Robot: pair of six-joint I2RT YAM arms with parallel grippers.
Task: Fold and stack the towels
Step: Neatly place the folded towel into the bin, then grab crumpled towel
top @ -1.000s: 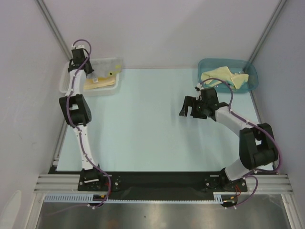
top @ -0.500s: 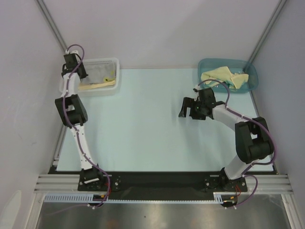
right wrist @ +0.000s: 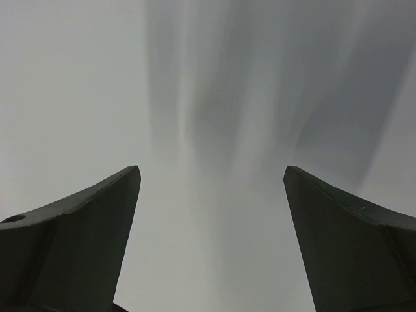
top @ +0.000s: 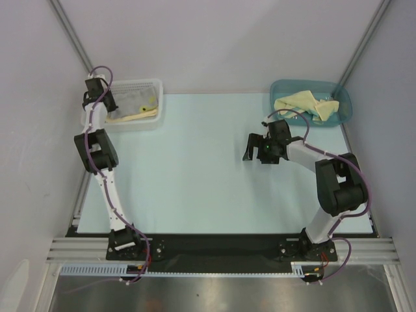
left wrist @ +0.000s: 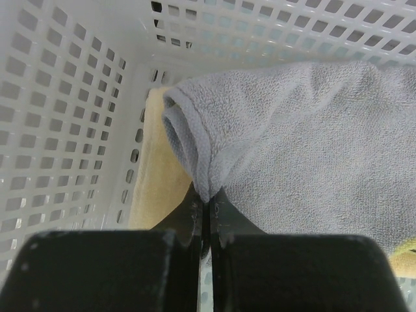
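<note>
A grey towel lies in the white perforated basket over a yellow towel. My left gripper is shut on a raised fold at the grey towel's left edge. From above, the left gripper is at the basket's left end and the grey towel shows inside. My right gripper is open and empty above the mat, right of centre; its wrist view shows only blurred mat. A crumpled yellow towel lies in the teal bin.
The pale blue mat covers the table between the two containers. Grey enclosure walls with metal corner posts stand close on both sides. The black base rail runs along the near edge.
My left gripper has moved slightly left and down, still at the basket's left end. My right arm has swung slightly left, with its elbow drawn in.
</note>
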